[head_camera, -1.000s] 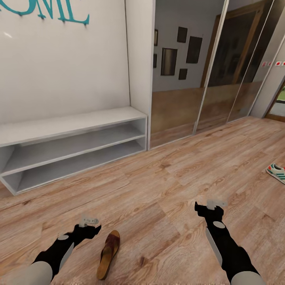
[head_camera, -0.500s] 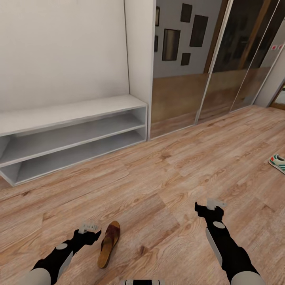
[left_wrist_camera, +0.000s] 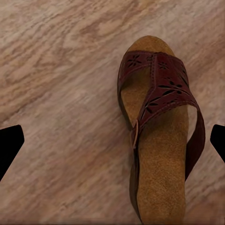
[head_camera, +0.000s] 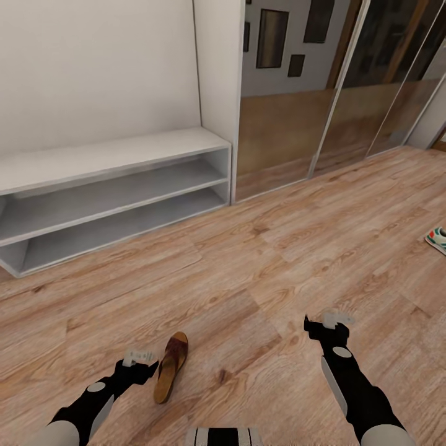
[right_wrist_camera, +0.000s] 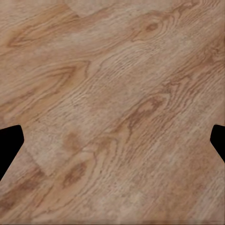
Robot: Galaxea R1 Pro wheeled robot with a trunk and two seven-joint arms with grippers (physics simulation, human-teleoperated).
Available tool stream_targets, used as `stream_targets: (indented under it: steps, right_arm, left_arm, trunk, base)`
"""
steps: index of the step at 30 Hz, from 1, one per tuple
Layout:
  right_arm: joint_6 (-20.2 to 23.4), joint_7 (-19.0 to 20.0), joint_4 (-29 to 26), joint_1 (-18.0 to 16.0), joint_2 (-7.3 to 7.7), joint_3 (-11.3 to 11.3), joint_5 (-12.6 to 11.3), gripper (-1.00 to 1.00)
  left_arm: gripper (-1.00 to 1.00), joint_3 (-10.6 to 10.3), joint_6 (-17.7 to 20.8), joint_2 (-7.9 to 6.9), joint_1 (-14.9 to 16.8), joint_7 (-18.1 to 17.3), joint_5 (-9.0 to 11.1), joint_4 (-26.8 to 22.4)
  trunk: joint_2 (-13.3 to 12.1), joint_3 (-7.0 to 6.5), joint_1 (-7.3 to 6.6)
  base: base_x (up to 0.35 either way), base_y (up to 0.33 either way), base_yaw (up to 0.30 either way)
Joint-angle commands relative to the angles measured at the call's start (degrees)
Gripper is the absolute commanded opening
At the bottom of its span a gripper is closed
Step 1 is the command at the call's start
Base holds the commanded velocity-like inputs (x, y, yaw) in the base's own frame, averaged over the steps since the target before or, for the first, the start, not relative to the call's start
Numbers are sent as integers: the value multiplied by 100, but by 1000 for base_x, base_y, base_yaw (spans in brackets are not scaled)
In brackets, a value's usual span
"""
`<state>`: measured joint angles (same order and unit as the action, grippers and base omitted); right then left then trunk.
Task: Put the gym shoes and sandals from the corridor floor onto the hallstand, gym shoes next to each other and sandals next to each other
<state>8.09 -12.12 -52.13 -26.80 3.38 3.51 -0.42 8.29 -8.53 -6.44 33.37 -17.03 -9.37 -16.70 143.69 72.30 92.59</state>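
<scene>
— Brown leather, that one: where is the sandal lying?
— Flat on the corridor floor, sole down, just beside the left gripper. From the left wrist, the sandal shows a cut-out flower strap over a tan footbed and sits between the two dark fingertips, closer to one of them; the fingers are spread wide and touch nothing.
— And the right gripper?
— It hangs over bare planks, well apart from the sandal. Its wrist camera sees wood grain with a black fingertip at each edge, so it is spread wide too and holds nothing.
— Any sneakers?
— One gym shoe, white with green stripes, cut by the picture's right edge, on the floor far from both arms.
— The hallstand?
— Against the white wall, long and low, both shelves and the top bare. Mirrored doors stand just beside its right end.
</scene>
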Motion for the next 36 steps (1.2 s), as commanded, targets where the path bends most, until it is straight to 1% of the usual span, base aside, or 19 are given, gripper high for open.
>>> stream_targets:
  steps: [1,10,12,16,20,23,25,26,30,36]
  right_arm:
    - [33,-20,-12,-1,3,-6,-6,100]
    - [27,-22,-37,-1,5,0,-5,100]
    - [26,-20,-39,-1,5,0,-2,100]
    - [26,-23,-42,-1,10,0,-2,100]
    - [26,-26,-48,-1,12,0,-2,100]
    - [26,-27,-50,-1,15,0,-2,100]
    - [26,-27,-51,-1,18,0,-2,100]
    - [27,-27,-51,-1,24,0,-2,100]
    - [27,-27,-51,-1,29,0,-2,100]
    - [26,-27,-52,-1,31,0,-2,100]
  left_arm:
    - [100,50,-25,3,4,-30,-58,2]
    - [100,55,-38,3,3,7,-55,-34]
    - [100,58,-50,13,3,150,-50,-36]
    - [100,50,-47,20,3,213,-50,-23]
    - [100,-74,-37,94,6,233,-181,-45]
    - [100,-169,-27,174,10,264,-288,-68]
    - [100,-195,-26,198,11,305,-319,-74]
    - [100,-217,-26,218,11,380,-345,-75]
    - [100,-240,-31,227,12,458,-364,-66]
    - [100,-253,-34,230,12,486,-370,-69]
  trunk:
    - [3,36,1]
    - [15,318,24]
    - [18,380,29]
    - [23,502,40]
    - [29,603,50]
    - [29,607,50]
    - [29,609,50]
    - [29,609,50]
    - [29,610,50]
    - [29,610,50]
  base:
    - [0,0,0]
    - [0,0,0]
    - [0,0,0]
    - [0,0,0]
    - [0,0,0]
    - [0,0,0]
    - [0,0,-7]
    - [0,0,-128]
    - [0,0,-199]
    - [0,0,-245]
